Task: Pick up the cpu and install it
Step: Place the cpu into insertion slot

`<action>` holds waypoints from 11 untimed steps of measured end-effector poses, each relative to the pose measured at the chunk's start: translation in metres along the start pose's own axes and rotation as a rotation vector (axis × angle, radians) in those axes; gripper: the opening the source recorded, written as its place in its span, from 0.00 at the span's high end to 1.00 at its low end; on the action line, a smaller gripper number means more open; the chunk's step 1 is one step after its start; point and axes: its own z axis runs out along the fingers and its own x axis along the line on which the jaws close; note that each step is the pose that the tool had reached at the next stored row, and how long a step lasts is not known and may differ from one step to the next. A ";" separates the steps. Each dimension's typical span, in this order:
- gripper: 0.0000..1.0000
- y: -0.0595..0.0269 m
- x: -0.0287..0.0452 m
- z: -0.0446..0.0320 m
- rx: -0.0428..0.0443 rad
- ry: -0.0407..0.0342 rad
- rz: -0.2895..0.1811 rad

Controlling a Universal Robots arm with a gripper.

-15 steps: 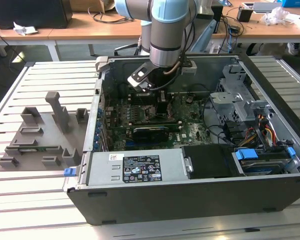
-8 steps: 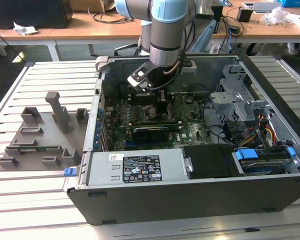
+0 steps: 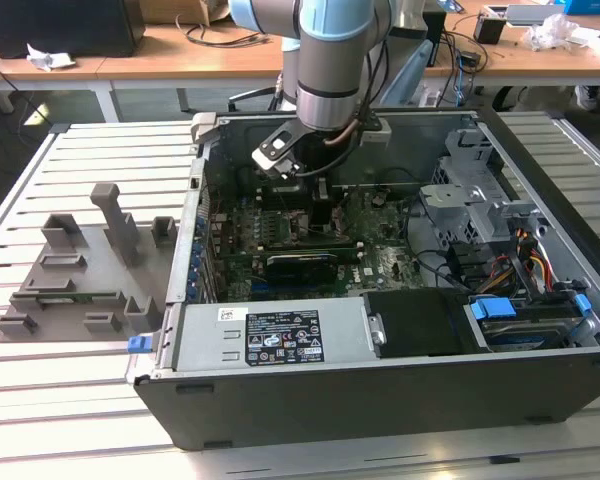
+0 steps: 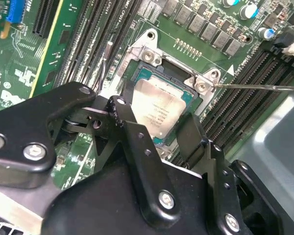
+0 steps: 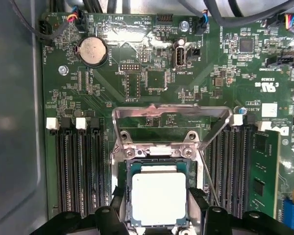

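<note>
The cpu (image 5: 159,198) is seen lying flat in the socket (image 5: 159,149) on the motherboard (image 5: 152,78), inside the open computer case (image 3: 380,400), with the load plate (image 5: 171,113) raised beyond it. The gripper (image 5: 158,201) is positioned directly over it. The fingers (image 5: 118,198) are judged to be open above two opposite edges, so the chip lies squarely between them and to neither side. Being square, the cpu has no long axis to be matched, and its edges are lined up with the socket.
</note>
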 end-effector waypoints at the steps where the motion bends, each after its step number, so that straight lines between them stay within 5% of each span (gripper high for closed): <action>1: 0.38 -0.0001 -0.0001 -0.0022 0.0001 -0.0001 0.000; 4: 0.38 -0.0005 -0.0005 -0.0090 0.0000 -0.0001 0.000; 5: 0.53 -0.0007 -0.0007 -0.0133 0.0000 -0.0001 0.000; 10: 0.77 -0.0019 -0.0019 -0.0342 0.0000 -0.0002 0.000; 11: 0.89 -0.0021 -0.0021 -0.0383 0.0000 0.0000 0.000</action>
